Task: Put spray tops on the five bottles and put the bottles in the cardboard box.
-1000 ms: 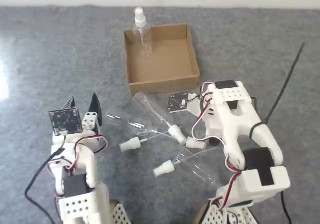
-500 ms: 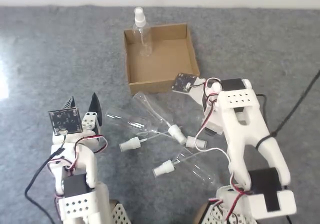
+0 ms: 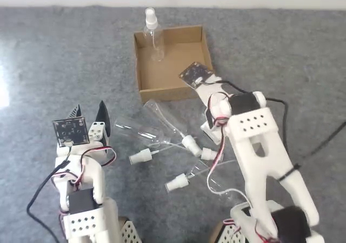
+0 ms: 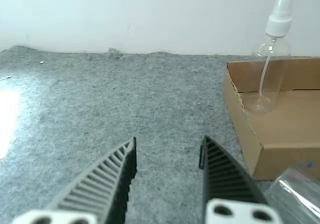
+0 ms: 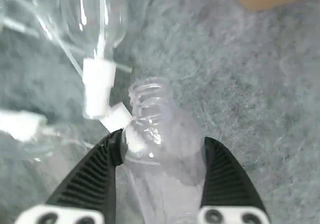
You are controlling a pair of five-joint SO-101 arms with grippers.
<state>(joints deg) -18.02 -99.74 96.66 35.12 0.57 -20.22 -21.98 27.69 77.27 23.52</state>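
Right gripper swung toward the brown cardboard box, pinching a clear uncapped plastic bottle that probably needed capping next.

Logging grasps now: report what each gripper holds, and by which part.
Right gripper grips an uncapped clear bottle at its shoulder, below the neck. Left gripper holds nothing.

The table has a grey, felt-like surface. An open cardboard box sits on it toward the far middle. Just in front of the box a clear bottle lies on its side, with its white spray top pointing toward the near edge. A second bottle lies beside it, though the clear plastic makes its outline hard to trace. Near them lie three loose spray tops with thin tubes, one nearer the near edge.
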